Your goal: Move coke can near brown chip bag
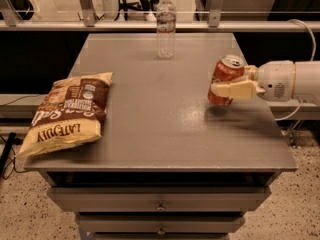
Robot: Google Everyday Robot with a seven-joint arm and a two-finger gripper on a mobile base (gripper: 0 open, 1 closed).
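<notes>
Since the grey table [165, 134] carries everything, start there: a flat top over drawers, with the task's two things well apart on it. Along its left edge lies the brown chip bag [70, 115], flat and crinkled, its pale lower band toward the front corner. At the far middle a clear water bottle [165, 26] stands upright, off the straight line between bag and can. On the right side is the coke can [226, 80], tipped a little. Whether its base touches the surface or rides just above it, I cannot tell. The gripper [221, 86] reaches in from the right edge and is clamped around the can's middle, one pale finger crossing its front.

By my reading the grasp is made and the carry is the step in hand. The next move calls for a steady leftward sweep across the bare middle. The can should then be set upright just beside the bag without pressing on it, and only then let go.
</notes>
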